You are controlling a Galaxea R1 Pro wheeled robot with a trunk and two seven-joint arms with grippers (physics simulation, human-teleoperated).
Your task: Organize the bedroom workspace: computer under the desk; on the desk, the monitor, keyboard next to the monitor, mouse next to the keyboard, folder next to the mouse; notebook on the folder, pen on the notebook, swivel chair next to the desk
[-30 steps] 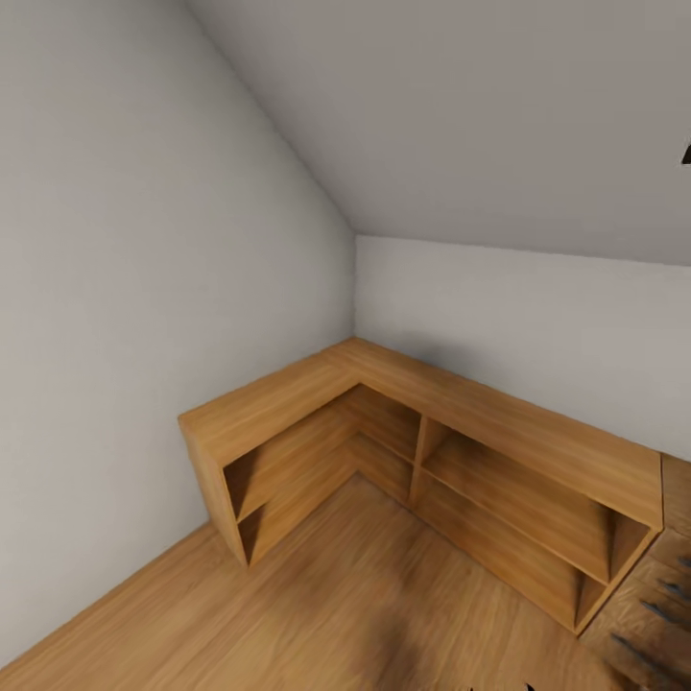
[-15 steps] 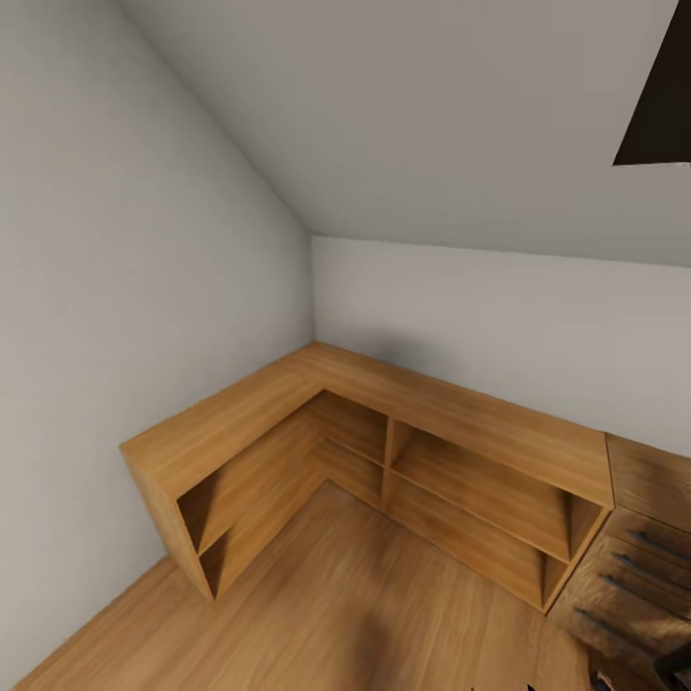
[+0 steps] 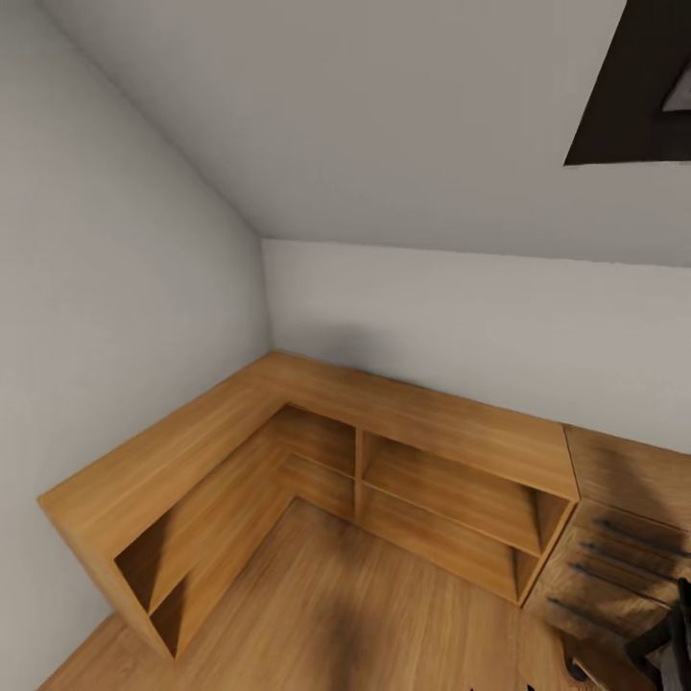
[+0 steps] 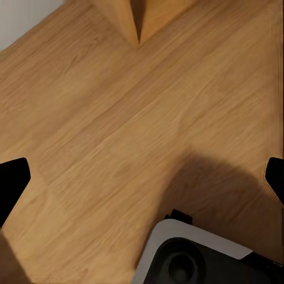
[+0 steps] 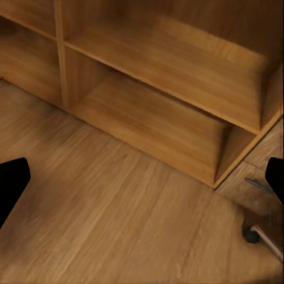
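Observation:
A black caster on a chrome leg appears to belong to the swivel chair's base, which stands on the wood floor beside a wooden drawer unit. Dark parts of the same chair sit at the head view's lower right corner. My left gripper hangs open over bare floor, its black fingertips far apart. My right gripper is open too, with nothing between its fingertips, and faces the low shelves.
An L-shaped light-wood shelving counter fills the room corner under a sloped ceiling. A wooden drawer unit with dark handles adjoins it on the right. My own base shows over the floor. A dark panel sits high on the right.
The whole picture has slid left, so the camera has turned right. The drawer unit, the dark panel and the chair parts have come further into view. Nothing in the room has moved.

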